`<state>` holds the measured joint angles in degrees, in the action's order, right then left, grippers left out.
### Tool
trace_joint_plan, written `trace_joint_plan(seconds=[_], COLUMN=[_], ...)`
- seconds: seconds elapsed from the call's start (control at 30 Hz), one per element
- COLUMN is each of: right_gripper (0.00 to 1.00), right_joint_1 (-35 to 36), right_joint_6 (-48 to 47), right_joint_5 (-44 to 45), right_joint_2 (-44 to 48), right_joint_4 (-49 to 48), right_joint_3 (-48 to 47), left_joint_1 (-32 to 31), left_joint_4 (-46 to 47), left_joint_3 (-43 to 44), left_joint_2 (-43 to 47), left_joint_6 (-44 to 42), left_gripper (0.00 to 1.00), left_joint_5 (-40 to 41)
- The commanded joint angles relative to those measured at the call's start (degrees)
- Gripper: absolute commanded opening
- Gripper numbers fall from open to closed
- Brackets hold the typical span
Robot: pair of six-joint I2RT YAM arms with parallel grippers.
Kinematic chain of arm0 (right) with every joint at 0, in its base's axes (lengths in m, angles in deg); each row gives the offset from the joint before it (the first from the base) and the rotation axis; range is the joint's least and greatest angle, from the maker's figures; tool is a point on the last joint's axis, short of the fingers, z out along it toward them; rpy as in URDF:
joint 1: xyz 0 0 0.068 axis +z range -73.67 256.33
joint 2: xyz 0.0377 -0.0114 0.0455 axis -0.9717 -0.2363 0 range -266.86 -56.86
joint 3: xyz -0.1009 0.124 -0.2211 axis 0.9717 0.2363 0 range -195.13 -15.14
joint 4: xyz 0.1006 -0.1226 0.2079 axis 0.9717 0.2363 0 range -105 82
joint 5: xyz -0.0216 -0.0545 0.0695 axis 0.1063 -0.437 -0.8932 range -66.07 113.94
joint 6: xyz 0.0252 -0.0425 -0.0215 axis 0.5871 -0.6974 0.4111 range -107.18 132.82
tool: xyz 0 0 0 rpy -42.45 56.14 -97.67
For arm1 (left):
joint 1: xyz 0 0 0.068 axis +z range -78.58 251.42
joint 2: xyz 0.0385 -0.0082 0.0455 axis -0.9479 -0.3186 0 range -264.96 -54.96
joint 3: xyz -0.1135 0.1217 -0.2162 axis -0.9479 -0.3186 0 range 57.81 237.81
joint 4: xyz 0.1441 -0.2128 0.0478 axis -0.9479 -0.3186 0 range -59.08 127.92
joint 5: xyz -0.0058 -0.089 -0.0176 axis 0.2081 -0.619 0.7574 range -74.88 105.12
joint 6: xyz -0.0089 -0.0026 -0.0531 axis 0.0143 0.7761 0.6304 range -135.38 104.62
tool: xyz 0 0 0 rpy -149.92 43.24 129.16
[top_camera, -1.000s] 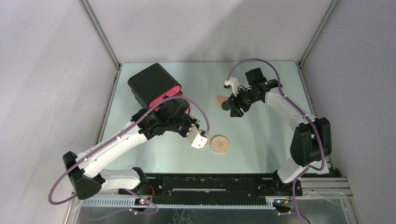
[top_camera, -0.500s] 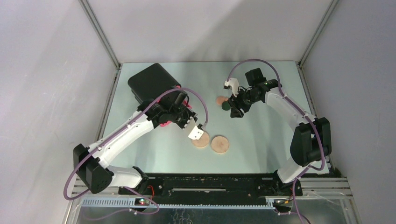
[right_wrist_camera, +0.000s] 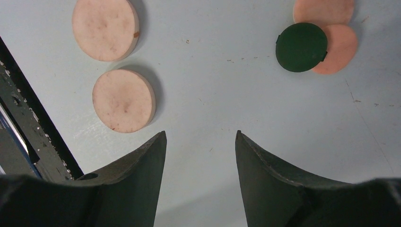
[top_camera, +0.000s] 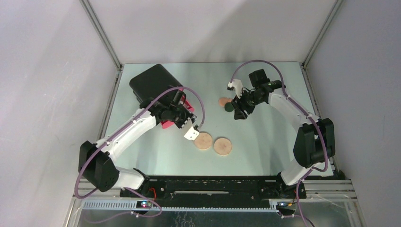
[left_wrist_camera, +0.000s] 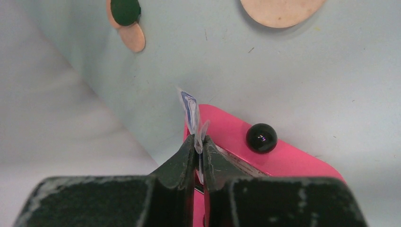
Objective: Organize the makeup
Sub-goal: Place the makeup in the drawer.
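Observation:
My left gripper point(left_wrist_camera: 199, 144) is shut on a thin clear packet point(left_wrist_camera: 191, 111), which sticks up between the fingertips. It hangs over a pink drawer point(left_wrist_camera: 283, 161) with a black knob point(left_wrist_camera: 261, 137). In the top view it point(top_camera: 182, 116) is at the box's front. Two tan discs point(top_camera: 203, 141) point(top_camera: 222, 146) lie side by side mid-table. My right gripper point(right_wrist_camera: 201, 135) is open and empty above bare table, close to the dark-green round point(right_wrist_camera: 301, 46) that lies over peach rounds point(right_wrist_camera: 338, 45). The sticks and the palette are out of view.
The black box point(top_camera: 153, 82) with pink drawers stands at the back left, one drawer point(top_camera: 166, 125) pulled out under my left wrist. Grey walls close in the table on three sides. The rail with the arm bases point(top_camera: 213, 191) runs along the near edge.
My left gripper has moved back and left from beside the tan discs to the pink drawer, carrying the packet. The left tan disc is now uncovered. The right arm has barely moved.

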<state>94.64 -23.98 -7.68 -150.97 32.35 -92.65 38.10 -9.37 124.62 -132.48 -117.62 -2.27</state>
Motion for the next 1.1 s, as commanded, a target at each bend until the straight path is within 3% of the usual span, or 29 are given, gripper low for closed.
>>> trace_joint_plan(seconds=[0.0, 0.47, 1.07], right_gripper=[0.64, 0.64, 0.64], right_joint_1=[-0.63, -1.95, -2.17], right_joint_6=[-0.73, -0.47, -1.0], right_joint_5=[-0.29, 0.21, 0.42], right_joint_2=[-0.18, 0.5, -1.21], right_joint_4=[-0.03, 0.02, 0.14], right_joint_3=[0.05, 0.06, 0.06], left_joint_1=[2.17, 7.69, 13.04], left_joint_4=[1.41, -4.77, -4.84], left_joint_3=[-1.52, 2.6, 5.88], left_joint_2=[-0.67, -5.63, -7.84], left_joint_6=[-5.4, -17.68, -17.68], left_gripper=[0.13, 0.2, 0.33], left_joint_5=[-3.98, -4.9, -6.26])
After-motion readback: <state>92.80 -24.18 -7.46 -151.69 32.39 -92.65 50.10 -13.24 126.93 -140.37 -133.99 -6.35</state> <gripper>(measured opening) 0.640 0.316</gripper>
